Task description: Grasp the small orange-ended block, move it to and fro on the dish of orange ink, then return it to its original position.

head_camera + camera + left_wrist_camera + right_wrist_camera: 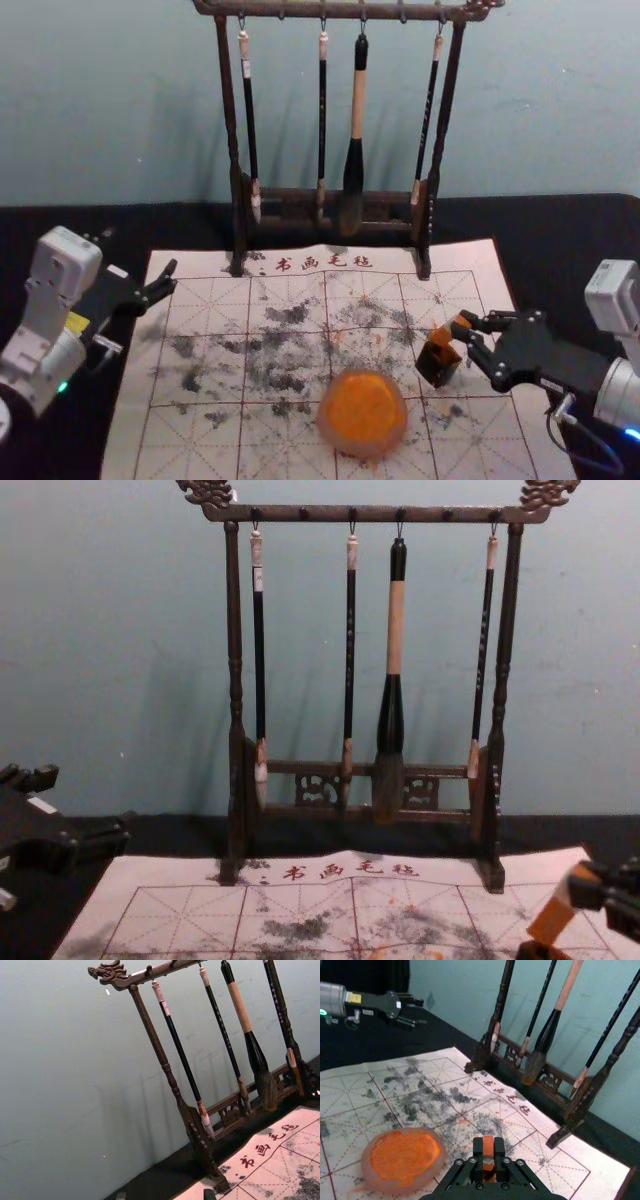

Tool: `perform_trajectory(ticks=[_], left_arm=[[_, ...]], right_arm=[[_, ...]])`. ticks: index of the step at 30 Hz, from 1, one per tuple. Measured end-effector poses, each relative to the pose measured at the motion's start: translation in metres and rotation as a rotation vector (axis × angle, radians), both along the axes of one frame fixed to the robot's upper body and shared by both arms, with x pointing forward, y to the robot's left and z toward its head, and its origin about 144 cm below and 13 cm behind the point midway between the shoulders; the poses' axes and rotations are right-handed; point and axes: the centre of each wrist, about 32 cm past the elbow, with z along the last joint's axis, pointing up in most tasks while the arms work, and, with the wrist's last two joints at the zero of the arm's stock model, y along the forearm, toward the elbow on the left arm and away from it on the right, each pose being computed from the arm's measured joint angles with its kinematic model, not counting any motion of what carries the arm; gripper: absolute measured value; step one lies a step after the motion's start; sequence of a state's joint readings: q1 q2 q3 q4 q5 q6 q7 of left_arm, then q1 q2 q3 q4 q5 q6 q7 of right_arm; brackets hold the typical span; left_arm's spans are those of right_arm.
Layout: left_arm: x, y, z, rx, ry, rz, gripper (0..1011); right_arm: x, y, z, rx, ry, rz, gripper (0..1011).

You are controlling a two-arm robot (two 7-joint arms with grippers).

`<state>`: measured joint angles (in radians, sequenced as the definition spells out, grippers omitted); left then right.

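The rack (380,514) is carved wood with low sheen. The large brush (391,710) has a glossy ferrule. The mat (490,440) appears matt, cloth-like; the dish rim (367,1165), smooth, translucent.

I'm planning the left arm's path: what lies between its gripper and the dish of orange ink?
Between the left gripper and the dish lies a stretch of the mat with dark smudges, nothing standing on it, as the head view shows.
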<state>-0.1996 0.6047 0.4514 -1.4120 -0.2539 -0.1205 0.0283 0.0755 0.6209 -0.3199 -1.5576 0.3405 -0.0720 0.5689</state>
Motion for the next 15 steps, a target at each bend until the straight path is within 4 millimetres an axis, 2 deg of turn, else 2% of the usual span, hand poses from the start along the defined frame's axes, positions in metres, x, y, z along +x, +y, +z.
perform_trajectory(ticks=[15], left_arm=[[0.0,0.0,0.0,0.0,0.0,0.0,1001]], right_arm=[[0.009,0.009,0.025,0.002,0.068,0.031,86]])
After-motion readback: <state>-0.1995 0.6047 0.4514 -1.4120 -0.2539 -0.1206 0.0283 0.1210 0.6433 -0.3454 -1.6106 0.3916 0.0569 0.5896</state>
